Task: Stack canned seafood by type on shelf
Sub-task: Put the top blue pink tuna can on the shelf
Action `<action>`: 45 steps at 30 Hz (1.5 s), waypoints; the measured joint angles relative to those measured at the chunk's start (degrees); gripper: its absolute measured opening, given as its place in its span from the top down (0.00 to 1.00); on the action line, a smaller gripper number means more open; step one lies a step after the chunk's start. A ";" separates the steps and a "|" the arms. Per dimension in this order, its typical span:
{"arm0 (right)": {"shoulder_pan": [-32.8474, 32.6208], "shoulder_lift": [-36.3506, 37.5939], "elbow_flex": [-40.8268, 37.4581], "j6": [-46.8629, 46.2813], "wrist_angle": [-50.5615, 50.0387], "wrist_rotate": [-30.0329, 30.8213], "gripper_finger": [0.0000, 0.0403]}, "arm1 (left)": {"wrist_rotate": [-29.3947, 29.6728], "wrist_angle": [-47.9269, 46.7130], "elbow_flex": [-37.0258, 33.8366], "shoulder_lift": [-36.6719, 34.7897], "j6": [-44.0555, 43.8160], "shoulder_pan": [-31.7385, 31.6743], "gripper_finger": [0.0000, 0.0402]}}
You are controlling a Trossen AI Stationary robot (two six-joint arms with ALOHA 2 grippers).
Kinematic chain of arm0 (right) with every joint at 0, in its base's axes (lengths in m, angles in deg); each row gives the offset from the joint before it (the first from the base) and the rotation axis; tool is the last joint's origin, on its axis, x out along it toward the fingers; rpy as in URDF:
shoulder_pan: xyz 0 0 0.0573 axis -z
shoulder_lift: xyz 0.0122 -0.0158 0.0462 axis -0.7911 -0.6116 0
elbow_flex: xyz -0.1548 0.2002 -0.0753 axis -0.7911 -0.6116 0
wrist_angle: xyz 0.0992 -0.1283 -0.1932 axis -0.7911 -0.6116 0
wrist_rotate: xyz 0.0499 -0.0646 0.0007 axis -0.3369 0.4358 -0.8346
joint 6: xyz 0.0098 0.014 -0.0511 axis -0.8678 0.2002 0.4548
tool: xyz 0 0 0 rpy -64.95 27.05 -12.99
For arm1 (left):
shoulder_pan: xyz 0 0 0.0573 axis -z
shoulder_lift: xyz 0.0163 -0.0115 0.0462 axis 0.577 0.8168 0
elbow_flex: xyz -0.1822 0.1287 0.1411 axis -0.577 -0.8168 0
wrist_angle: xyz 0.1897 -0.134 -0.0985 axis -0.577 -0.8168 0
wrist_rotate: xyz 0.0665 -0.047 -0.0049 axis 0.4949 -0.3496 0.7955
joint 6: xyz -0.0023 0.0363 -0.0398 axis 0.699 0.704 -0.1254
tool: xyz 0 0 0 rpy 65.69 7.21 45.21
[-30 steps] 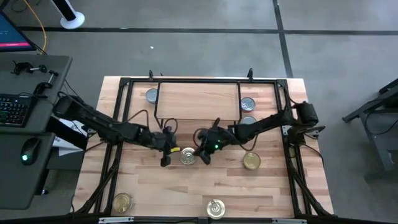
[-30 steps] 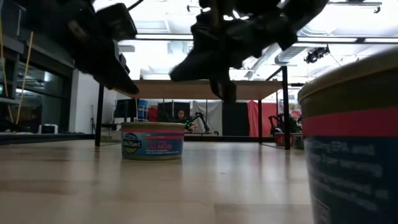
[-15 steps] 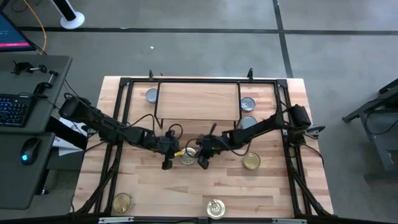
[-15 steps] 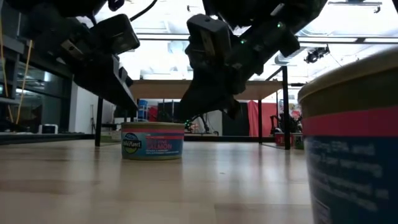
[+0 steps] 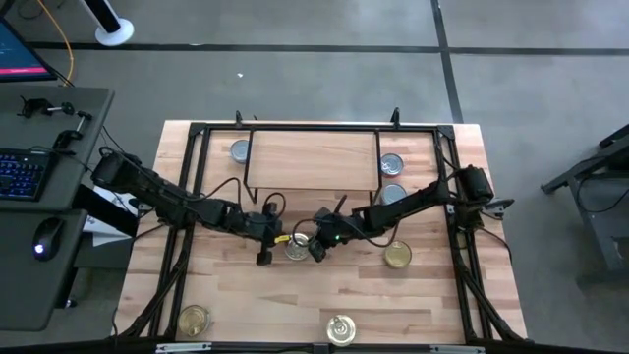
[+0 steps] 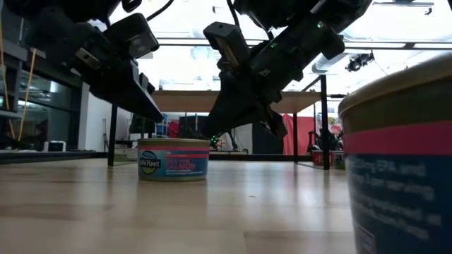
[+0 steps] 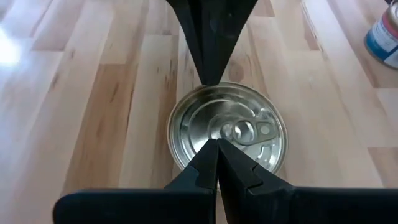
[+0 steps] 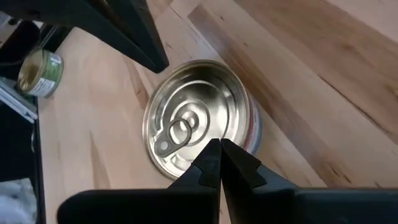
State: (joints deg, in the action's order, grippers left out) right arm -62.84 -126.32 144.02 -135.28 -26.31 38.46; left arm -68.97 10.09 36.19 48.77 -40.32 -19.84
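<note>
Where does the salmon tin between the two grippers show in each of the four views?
High view: the salmon tin sits mid-table, in front of the shelf, between the left gripper and the right gripper.
Low view: the tin stands left of centre, under both arms.
Left wrist view: the tin fills the centre, pull-tab up.
Right wrist view: the tin lies at centre.
Shared landmark: the tin's pull-tab lid.

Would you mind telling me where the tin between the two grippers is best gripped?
Judging by its pose, grip the tin across its round side wall, coming from above with fingers opened wider than the lid. It stands upright and low on the table, so the flat top offers no hold.
</note>
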 joint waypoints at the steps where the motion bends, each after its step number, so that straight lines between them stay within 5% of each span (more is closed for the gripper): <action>1: 0.00 0.17 -0.01 0.50 -0.04 -0.02 1.00 | 0.00 0.29 -0.06 0.00 -0.77 0.21 1.00; 20: 0.20 4.86 -0.02 14.16 -9.38 -2.72 1.00 | 5.05 2.24 2.70 8.84 -8.29 3.84 1.00; 45: 0.42 -1.38 4.51 -5.59 -5.50 4.23 1.00 | 5.75 -0.73 3.21 10.02 -7.53 4.14 1.00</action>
State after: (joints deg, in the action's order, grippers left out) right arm -62.42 -127.70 148.53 -140.88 -31.81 42.70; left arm -63.22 9.36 39.41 58.79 -47.85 -15.69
